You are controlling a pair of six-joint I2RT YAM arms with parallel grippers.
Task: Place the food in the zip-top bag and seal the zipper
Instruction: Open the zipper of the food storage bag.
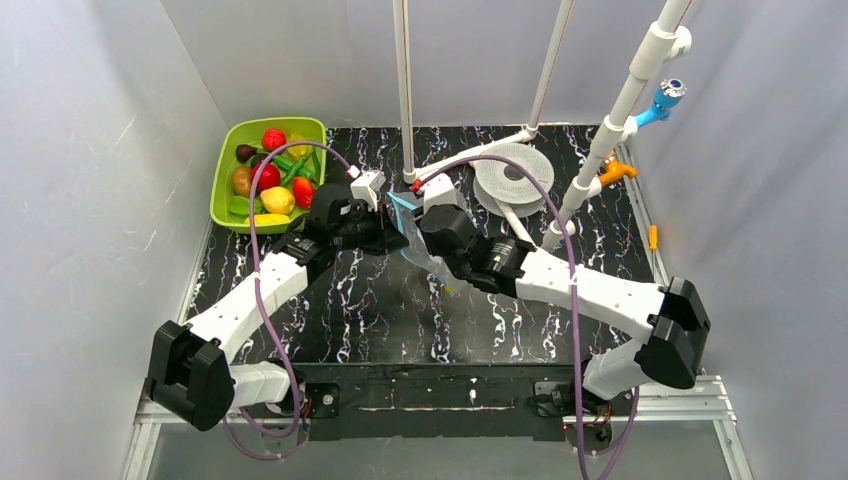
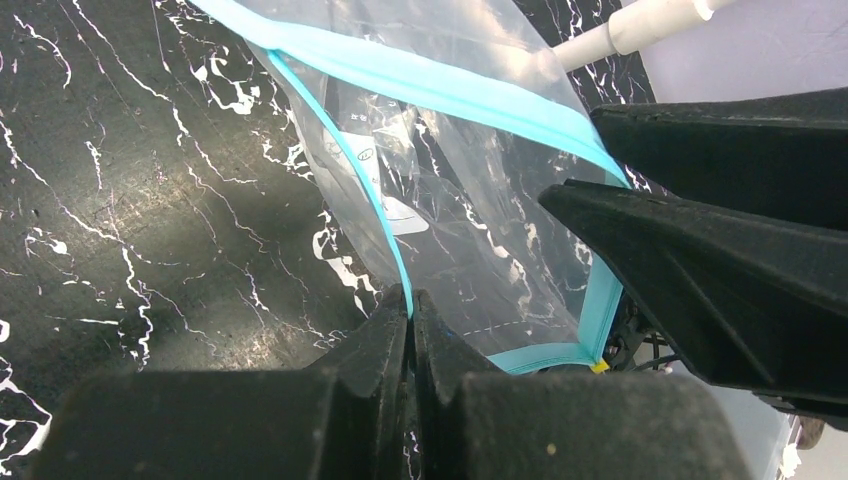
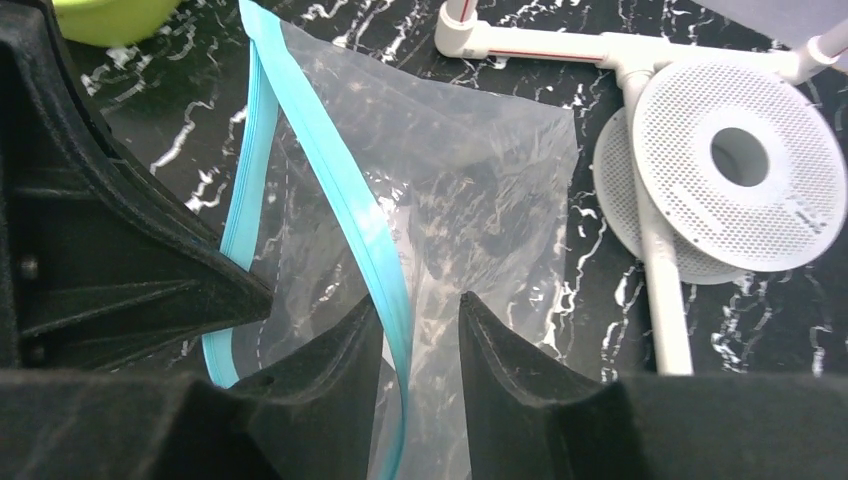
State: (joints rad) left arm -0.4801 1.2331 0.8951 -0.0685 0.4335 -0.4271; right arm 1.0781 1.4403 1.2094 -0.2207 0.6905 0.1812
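One zip-top bag (image 3: 480,190), one green tray (image 1: 224,178)

Tabletop (image 1: 380,310) is black marble-look with white veins. A lime-green plastic tray (image 1: 222,178) sits on it far left. A white perforated disc (image 1: 512,172) lies mid-back.

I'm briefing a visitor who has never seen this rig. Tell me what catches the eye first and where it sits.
The clear zip-top bag, held mid-table between both arms, stands out first. The left end effector pinches its light-blue zipper, while the right end effector straddles the other strip with its fingers apart. Next comes the lime-green tray of bright toy food at the back left corner.
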